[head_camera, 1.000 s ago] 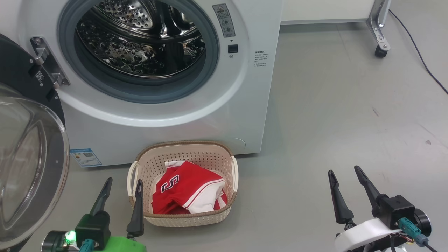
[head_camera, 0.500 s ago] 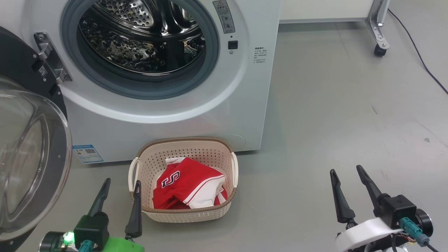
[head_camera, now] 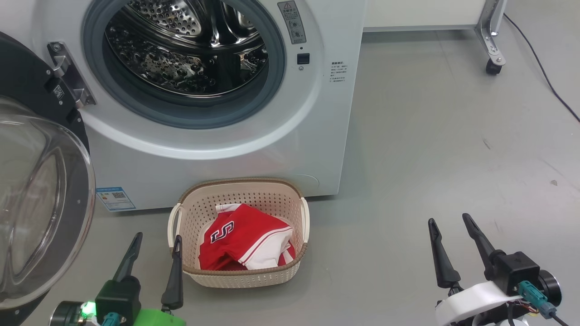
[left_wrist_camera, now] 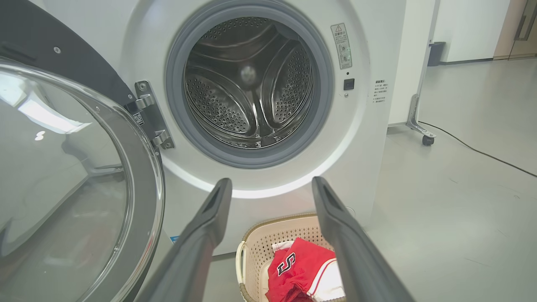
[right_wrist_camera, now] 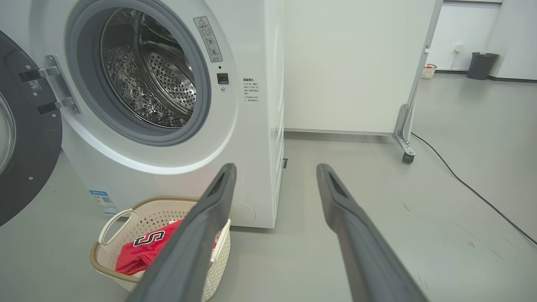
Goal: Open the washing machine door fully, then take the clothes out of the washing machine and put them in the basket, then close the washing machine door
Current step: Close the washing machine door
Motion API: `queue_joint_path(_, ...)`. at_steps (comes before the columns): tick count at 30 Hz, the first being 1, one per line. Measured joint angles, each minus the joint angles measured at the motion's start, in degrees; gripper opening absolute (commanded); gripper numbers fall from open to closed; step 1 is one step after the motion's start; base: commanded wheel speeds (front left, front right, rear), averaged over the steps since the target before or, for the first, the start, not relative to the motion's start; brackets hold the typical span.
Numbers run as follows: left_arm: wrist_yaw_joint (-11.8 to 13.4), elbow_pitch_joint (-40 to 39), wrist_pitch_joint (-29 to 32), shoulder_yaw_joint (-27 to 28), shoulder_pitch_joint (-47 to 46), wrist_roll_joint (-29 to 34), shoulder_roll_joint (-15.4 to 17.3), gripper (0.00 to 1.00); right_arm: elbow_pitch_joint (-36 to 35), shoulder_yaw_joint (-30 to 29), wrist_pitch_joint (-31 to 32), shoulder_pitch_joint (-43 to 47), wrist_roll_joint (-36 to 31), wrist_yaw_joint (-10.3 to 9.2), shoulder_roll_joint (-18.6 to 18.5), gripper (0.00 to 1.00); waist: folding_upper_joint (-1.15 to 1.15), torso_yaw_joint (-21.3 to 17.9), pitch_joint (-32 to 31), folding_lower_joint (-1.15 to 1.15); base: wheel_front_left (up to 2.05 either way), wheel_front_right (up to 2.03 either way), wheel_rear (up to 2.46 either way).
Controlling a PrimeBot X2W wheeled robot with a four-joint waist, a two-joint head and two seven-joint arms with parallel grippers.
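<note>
Two tools hang low over the floor, both with fingers spread and nothing between them. The left tool is just left of the basket, and the right tool is well apart to the right. The clothes lie heaped in the basket, which stands on the floor close before the machine, below its opening. The drum shows bare steel, with no cloth that I can see. The door stands swung wide at the left.

Unloading looks done. What remains, I judge, is shutting the door, and the left tool is nearer to it.

Compared with a second ago, the whole head view has slid a little, so machine and basket sit slightly higher and further right. That is the camera moving, not the things. Both tools keep the same spread, and the clothes lie as they did.
</note>
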Motion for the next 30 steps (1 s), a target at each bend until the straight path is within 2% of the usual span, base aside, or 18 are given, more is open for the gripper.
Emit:
queue_joint_path(6,0.0,-0.4,0.4,-1.2,0.0,0.4,0.1,1.00,-0.6,-1.0,0.0,0.7,0.0,-0.56,-0.4,1.00,0.00,1.0,0.1,0.00,0.00,0.00,0.00)
queue_joint_path(14,0.0,-0.8,0.5,-1.6,-0.1,0.5,0.0,1.00,-1.5,-1.4,0.0,1.1,0.0,-0.63,-1.3,1.00,0.00,4.1,0.4,0.00,0.00,0.00,0.00)
queue_joint_path(30,0.0,-0.9,-0.2,-1.6,-0.1,0.5,-0.7,1.00,-2.4,-1.2,0.0,1.1,-0.1,-0.55,-2.0,1.00,0.00,15.0,0.5,0.00,0.00,0.00,0.00)
